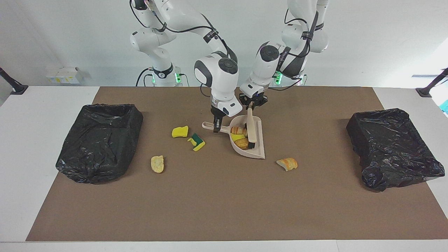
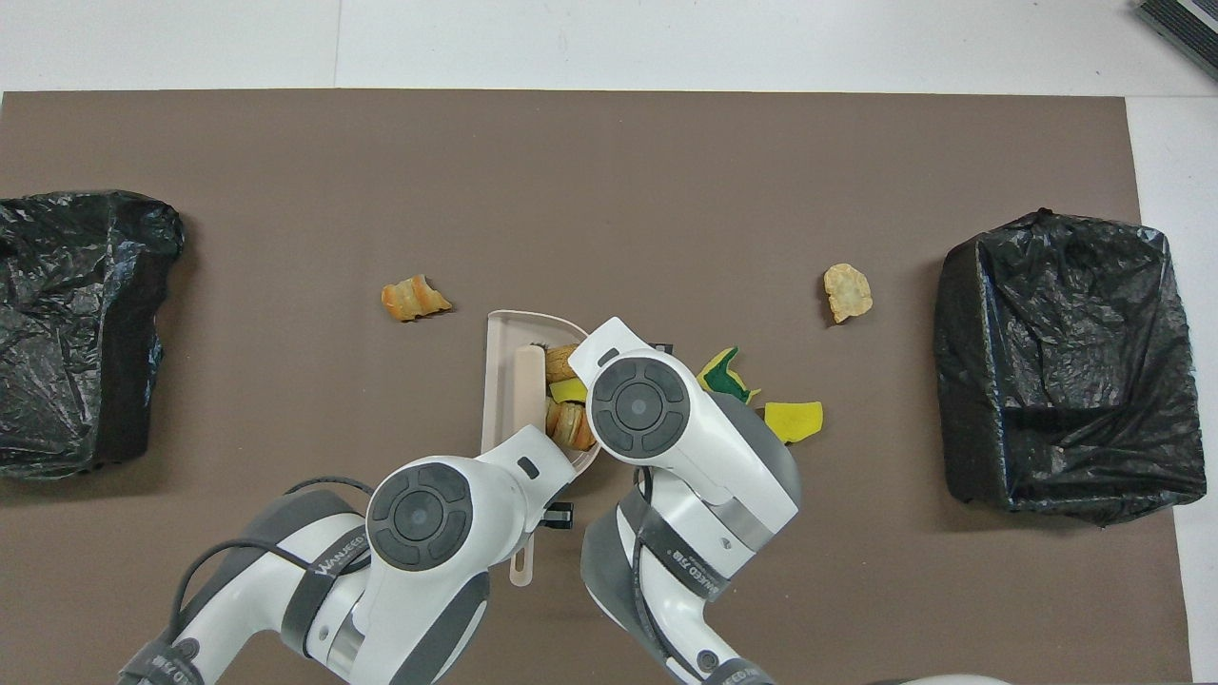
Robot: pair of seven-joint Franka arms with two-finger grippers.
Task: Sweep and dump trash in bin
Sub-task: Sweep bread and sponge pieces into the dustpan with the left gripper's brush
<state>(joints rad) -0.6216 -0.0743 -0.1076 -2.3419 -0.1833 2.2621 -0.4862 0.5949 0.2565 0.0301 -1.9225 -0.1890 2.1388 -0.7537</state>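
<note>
Beige plastic dustpan point(image 1: 252, 143) is held by its handle in the clamped right gripper point(image 1: 214, 126). Beige black-bristled brush point(image 1: 251, 130) is gripped by the left gripper point(image 1: 251, 105), inside the pan. Three trash scraps point(image 1: 240, 137) are in the pan; four lie on the brown mat point(image 1: 210, 203).

beige dustpan point(image 1: 257, 141), black bins point(image 1: 99, 140), brown mat point(image 1: 224, 196), yellow-green sponge point(image 1: 197, 141)

One camera sits high across the table point(image 1: 49, 224), facing the robots and taking in the whole brown mat point(image 1: 224, 210). The other looks steeply down from above the robots' end. Both share the mat's middle.
</note>
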